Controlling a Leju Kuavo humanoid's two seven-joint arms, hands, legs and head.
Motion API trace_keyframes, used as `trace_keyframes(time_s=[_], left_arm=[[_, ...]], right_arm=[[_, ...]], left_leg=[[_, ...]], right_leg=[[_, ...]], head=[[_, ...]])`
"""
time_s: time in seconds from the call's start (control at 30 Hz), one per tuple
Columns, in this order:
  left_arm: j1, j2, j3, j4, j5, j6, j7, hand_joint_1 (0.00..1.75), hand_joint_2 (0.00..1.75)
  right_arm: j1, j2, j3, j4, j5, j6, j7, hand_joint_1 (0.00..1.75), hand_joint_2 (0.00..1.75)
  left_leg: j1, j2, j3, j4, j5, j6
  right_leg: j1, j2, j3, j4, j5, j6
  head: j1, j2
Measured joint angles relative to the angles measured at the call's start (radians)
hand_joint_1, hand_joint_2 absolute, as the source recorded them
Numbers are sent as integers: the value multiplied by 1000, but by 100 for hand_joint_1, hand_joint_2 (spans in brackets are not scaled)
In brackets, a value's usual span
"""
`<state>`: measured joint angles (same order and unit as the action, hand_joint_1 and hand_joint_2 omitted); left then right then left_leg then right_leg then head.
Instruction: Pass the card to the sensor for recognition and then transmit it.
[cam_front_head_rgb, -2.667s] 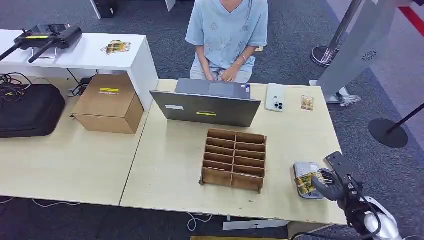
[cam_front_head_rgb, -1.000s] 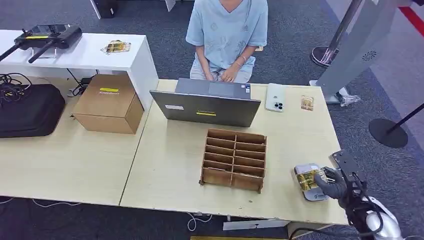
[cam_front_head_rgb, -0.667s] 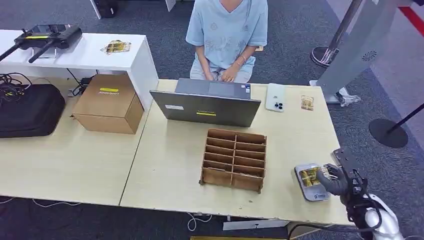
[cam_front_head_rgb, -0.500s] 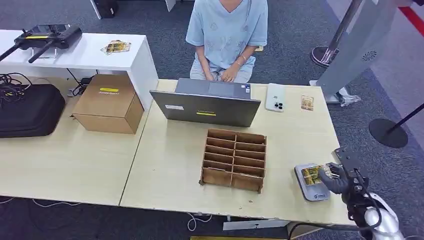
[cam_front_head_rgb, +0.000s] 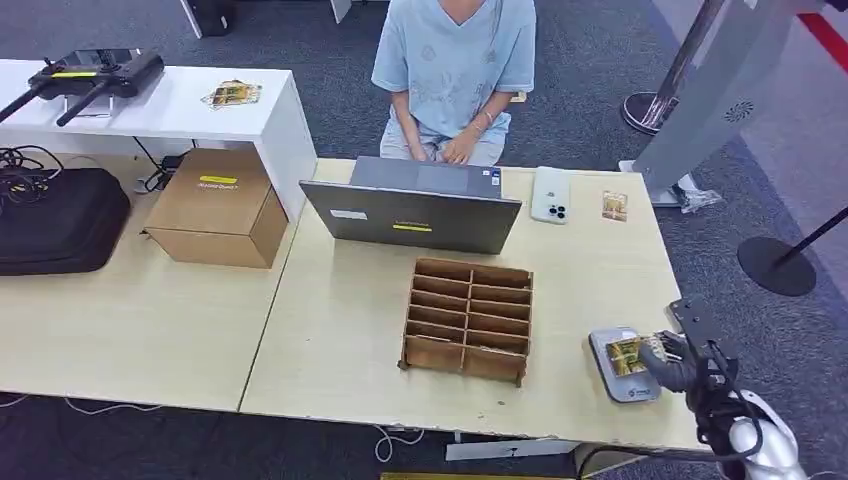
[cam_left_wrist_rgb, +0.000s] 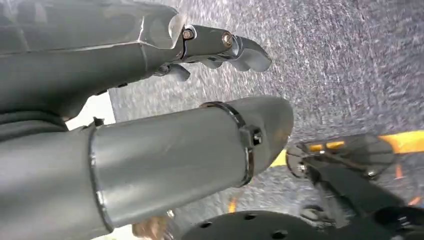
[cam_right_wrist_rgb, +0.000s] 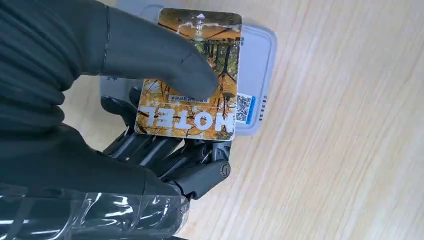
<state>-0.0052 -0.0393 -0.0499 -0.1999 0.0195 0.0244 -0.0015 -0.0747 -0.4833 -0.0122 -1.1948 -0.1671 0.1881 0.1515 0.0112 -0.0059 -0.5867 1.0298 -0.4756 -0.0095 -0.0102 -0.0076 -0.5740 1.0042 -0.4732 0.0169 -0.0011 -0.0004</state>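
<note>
At the near right corner of the pale wood-grain bench (cam_front_head_rgb: 340, 330), the right hand (cam_front_head_rgb: 668, 362) holds the card (cam_right_wrist_rgb: 192, 75) pinched between its thick thumb above and dark fingers (cam_right_wrist_rgb: 165, 152) below. Card is a flat rounded rectangle, glossy, printed with an autumn-tree picture and the word HOTEL in white. Its long axis runs out from the hand, free short end pointing away, over the sensor (cam_right_wrist_rgb: 257, 75). Sensor is a smooth grey rounded-rectangular pad lying flat on the bench directly beneath the card, bearing a small blue label with a QR code. Whether card touches sensor cannot be told. Left hand (cam_left_wrist_rgb: 220, 47) hangs over grey carpet, fingers extended, holding nothing.
</note>
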Motion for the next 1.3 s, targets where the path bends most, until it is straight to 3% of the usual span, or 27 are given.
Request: trace_keyframes(time_s=[0.27, 0.4, 0.93, 1.13, 1.3], left_arm=[[1, 0, 37, 0, 33, 6, -13, 0, 0], [1, 0, 40, 0, 34, 6, -13, 0, 0], [1, 0, 52, 0, 21, 3, -13, 0, 0], [2, 0, 52, 1, 13, -13, -9, 0, 0], [1, 0, 46, 1, -78, -15, 15, 0, 0]], right_arm=[[10, -18, 10, 0, 217, -84, 29, 175, 175], [12, -20, 15, -2, 264, -99, 34, 175, 175], [42, -20, 0, -34, 244, -83, 23, 175, 175], [40, -20, -20, -56, 217, -95, -38, 175, 175], [5, -20, -40, -94, 213, -118, -92, 175, 175]], left_leg=[[0, 0, 0, 0, 0, 0], [0, 0, 0, 0, 0, 0], [0, 0, 0, 0, 0, 0], [0, 0, 0, 0, 0, 0], [0, 0, 0, 0, 0, 0]], right_leg=[[0, 0, 0, 0, 0, 0], [0, 0, 0, 0, 0, 0], [0, 0, 0, 0, 0, 0], [0, 0, 0, 0, 0, 0], [0, 0, 0, 0, 0, 0]], head=[[0, 0], [0, 0], [0, 0], [0, 0], [0, 0]])
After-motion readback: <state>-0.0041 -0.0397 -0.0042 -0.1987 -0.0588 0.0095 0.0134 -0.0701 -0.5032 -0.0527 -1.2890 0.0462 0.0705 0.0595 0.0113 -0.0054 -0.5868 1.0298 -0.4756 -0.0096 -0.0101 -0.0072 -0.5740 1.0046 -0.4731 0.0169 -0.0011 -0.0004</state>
